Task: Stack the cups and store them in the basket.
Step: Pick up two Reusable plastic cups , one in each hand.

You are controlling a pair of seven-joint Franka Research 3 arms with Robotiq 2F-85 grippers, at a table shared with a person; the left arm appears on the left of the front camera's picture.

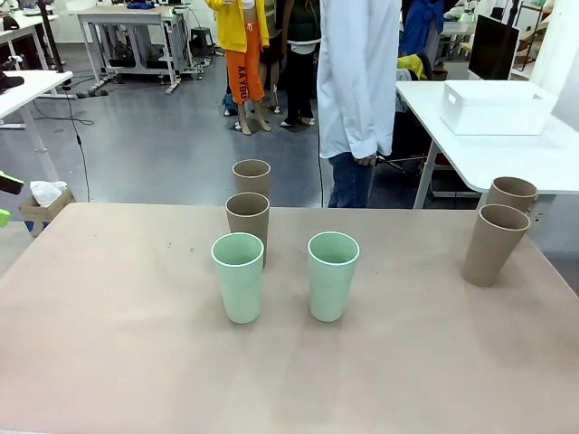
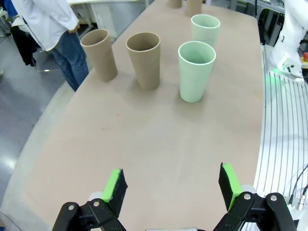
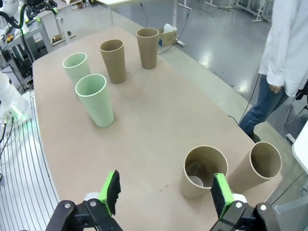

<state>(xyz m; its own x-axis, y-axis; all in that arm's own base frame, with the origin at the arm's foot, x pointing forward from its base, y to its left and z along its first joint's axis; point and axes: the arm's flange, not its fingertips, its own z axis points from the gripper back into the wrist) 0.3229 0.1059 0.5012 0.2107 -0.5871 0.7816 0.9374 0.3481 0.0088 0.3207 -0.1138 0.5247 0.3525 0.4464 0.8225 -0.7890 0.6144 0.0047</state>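
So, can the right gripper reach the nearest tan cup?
Probably yes: the right gripper is open and only bare table lies before the tan cup; another cup stands close beside it.

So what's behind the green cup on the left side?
The nearer brown cup stands right behind the left green cup, and the farther brown cup stands behind that. The green cup hides part of the nearer one's bottom.

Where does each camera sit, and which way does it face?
Front view: fixed at the robot's table edge, facing across the table toward the person.
Left wrist view: above the table's left end, facing along it to the mint cups; open left gripper at bottom.
Right wrist view: above the right end, facing two tan cups; open right gripper at bottom.
Both wrist views share the mint cups.
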